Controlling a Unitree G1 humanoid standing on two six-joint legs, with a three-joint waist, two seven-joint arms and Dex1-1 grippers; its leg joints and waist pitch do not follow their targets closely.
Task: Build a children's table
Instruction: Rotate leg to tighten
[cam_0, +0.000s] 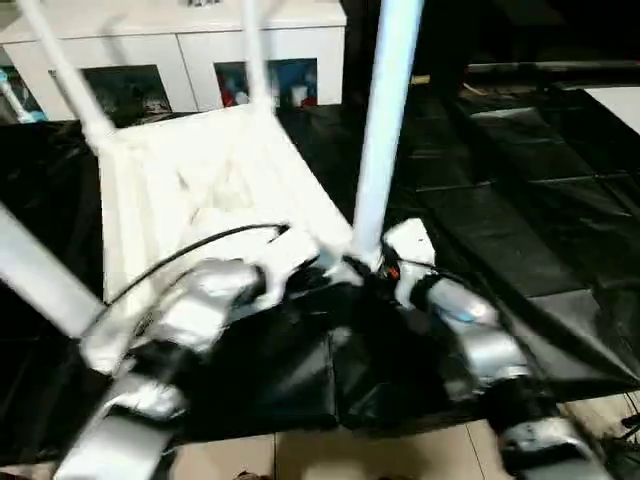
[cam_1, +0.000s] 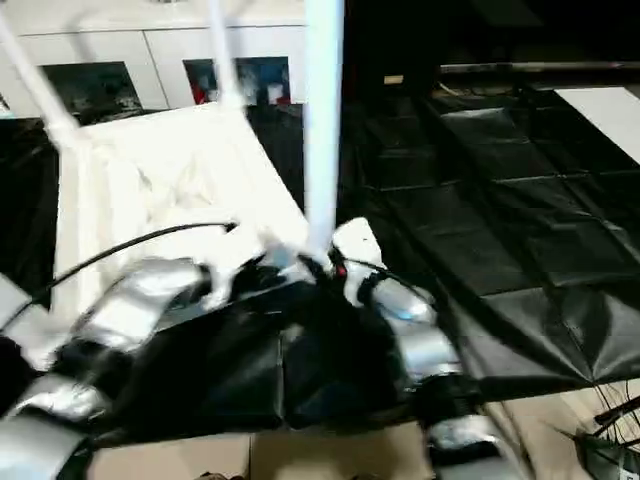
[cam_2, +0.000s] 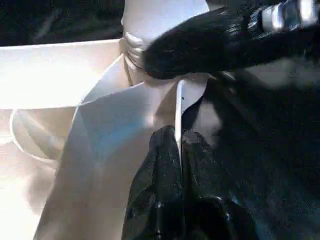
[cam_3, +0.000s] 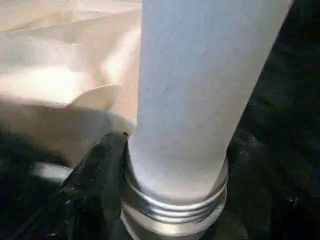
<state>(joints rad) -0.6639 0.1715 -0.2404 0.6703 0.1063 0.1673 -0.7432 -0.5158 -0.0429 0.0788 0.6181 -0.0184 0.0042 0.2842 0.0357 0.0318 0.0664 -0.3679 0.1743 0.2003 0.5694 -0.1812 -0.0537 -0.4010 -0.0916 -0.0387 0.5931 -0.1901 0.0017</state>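
The children's table lies upside down on black cloth, its ribbed white underside (cam_0: 200, 190) facing up. Three legs stand in corner sockets: far left (cam_0: 60, 70), far right (cam_0: 255, 50) and near left (cam_0: 40, 280). A fourth leg (cam_0: 385, 120) rises at the near right corner. My right gripper (cam_0: 368, 272) is shut on that leg just above its threaded base (cam_3: 175, 200), one black finger (cam_3: 95, 185) beside it. My left gripper (cam_2: 178, 137) is shut on the thin edge of the top's rim (cam_2: 178, 107) close to the same corner.
A white cabinet with glass doors (cam_0: 180, 60) stands behind the table. Black cloth (cam_0: 520, 200) spreads to the right, with a white panel (cam_0: 620, 100) at the far right edge. Pale floor (cam_0: 350, 455) shows in front. A black cable (cam_0: 190, 245) arcs over my left forearm.
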